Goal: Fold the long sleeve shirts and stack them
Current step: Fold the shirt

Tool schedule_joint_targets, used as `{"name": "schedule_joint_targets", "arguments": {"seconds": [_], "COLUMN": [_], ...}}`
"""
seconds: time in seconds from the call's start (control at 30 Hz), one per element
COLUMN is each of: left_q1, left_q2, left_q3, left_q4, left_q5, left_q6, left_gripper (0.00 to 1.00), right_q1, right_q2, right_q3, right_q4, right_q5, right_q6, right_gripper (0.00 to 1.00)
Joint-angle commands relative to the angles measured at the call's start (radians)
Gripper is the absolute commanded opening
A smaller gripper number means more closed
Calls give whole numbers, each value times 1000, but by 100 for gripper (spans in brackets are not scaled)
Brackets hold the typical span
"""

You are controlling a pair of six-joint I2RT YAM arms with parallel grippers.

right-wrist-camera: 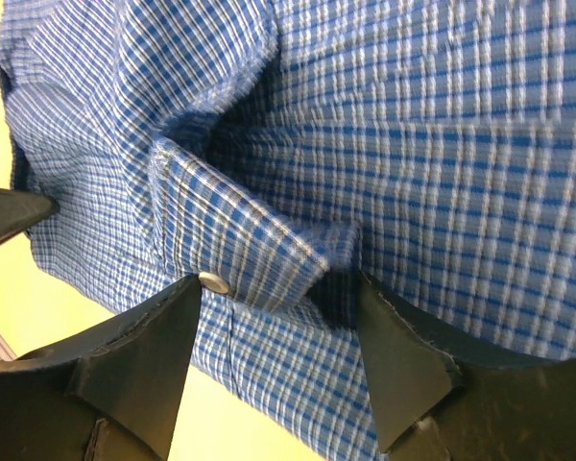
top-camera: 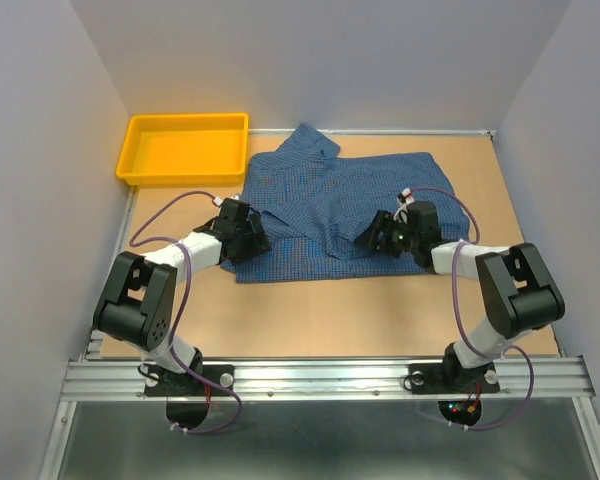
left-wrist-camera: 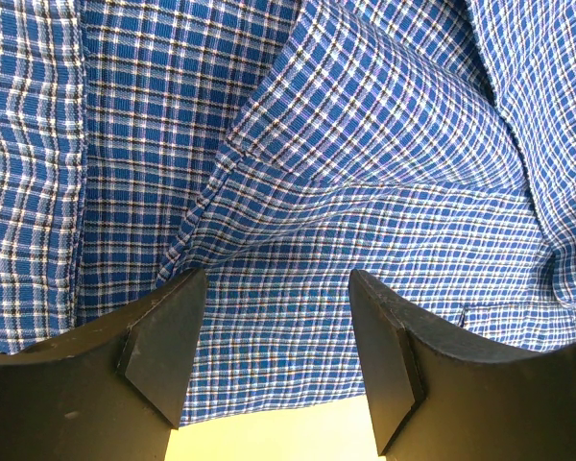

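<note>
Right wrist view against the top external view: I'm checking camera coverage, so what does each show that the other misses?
Right wrist only: a folded sleeve cuff with a pale round button, lying between that wrist's open jaws. Top external only: the yellow plastic tray at the far left, the left arm, the right arm, and the collar. Shared: the blue small-check cloth shirt spread on the tan table.
</note>
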Motion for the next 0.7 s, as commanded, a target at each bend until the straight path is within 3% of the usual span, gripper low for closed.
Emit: {"name": "schedule_joint_targets", "arguments": {"seconds": [0.0,0.17,0.27,0.3,0.4,0.5,0.67], "left_q1": [-5,-5,-5,-5,-5,-5,-5], "left_q2": [-35,-33,-33,-33,-30,-30,-33], "left_q3": [-16,-19,-22,-22,-22,-19,-16], "left_q4": [-42,-43,-43,-43,-45,-45,-51], "left_q5": [-20,-23,-26,-29,-29,-29,-33], "left_q6": [4,4,4,4,4,4,6], "left_gripper": [73,73,73,73,73,73,73], "right_q1": [5,3,3,3,2,2,2], "right_q2": [31,69,72,63,48,17,-61], "right_q3": [-19,-2,1,1,3,18,107], "right_q4": [188,206,206,206,205,182,-34], "right_q5": [-25,-46,-63,-64,-63,-61,-9], "right_q6": [-9,-14,-25,-26,-29,-32,-81], "right_gripper": [69,61,45,32,13,1,0]}}
